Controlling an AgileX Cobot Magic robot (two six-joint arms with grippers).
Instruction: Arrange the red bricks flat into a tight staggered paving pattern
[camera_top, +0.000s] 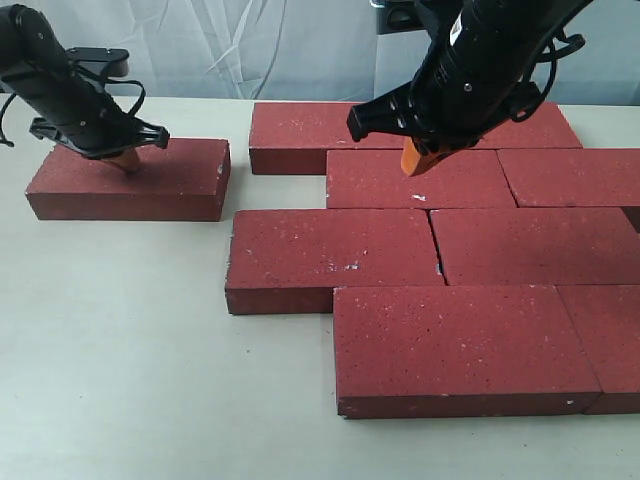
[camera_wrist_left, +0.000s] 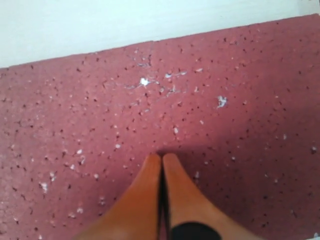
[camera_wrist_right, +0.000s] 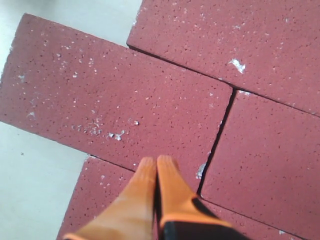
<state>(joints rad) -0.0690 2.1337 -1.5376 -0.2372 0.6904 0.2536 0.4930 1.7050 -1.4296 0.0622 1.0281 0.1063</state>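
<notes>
The stray brick (camera_top: 180, 168), left of the laid bricks (camera_top: 330, 245), is touched by the closed left pincer (camera_top: 126, 160); sliding it in is judged next; the right pincer (camera_top: 417, 161) is likewise closed, empty.

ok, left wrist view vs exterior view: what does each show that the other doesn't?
Left wrist only: close-up grit and white chips on the lone brick, and the left gripper shut, tips on or just above its top. Exterior only: the paved bricks, the gap between them and the lone brick, and the right gripper over them. Both: lone brick, left gripper, pale table.
</notes>
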